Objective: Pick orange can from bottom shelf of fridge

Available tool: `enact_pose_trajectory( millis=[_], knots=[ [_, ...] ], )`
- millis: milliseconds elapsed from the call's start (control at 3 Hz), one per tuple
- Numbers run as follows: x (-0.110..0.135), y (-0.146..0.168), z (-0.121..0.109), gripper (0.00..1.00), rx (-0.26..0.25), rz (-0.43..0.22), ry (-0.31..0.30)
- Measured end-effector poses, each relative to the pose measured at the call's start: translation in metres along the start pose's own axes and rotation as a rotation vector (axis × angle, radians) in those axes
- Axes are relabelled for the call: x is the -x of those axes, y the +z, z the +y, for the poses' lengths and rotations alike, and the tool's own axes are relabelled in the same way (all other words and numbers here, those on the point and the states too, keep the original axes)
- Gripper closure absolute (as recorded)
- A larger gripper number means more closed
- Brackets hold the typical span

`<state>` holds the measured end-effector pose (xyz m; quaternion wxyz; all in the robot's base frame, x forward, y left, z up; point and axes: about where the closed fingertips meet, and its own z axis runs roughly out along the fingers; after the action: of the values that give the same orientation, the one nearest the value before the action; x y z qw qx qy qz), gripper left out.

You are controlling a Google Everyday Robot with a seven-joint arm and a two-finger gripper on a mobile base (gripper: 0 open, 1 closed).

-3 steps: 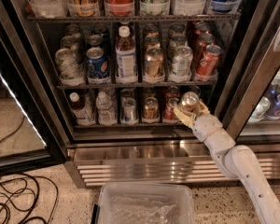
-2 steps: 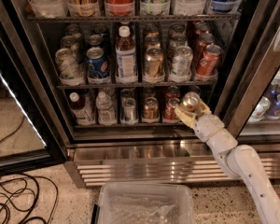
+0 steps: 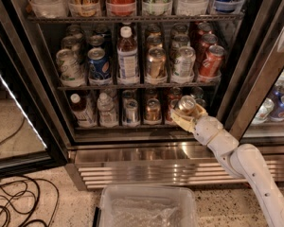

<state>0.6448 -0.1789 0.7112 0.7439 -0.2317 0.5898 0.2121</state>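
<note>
STEP: lifting out | You are holding the orange can [image 3: 185, 104] tilted, end effector [image 3: 188, 116] clamped around it, at the near right end of the fridge's [image 3: 146, 154] bottom shelf [image 3: 113, 126] | NEXT: you are likely needing a straight pull toward you.

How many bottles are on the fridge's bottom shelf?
2. The dark bottle stands at the bottom shelf's left end, the clear bottle just right of it. More may hide behind. The gripper grips the orange can at the right end.
</note>
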Motion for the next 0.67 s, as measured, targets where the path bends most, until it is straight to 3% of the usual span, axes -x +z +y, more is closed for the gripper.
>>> enact_pose_trajectory(
  millis=[667],
  knots=[
    [0.029,-0.031,0.105,1.0,0.369,-0.025,0.02]
  ],
)
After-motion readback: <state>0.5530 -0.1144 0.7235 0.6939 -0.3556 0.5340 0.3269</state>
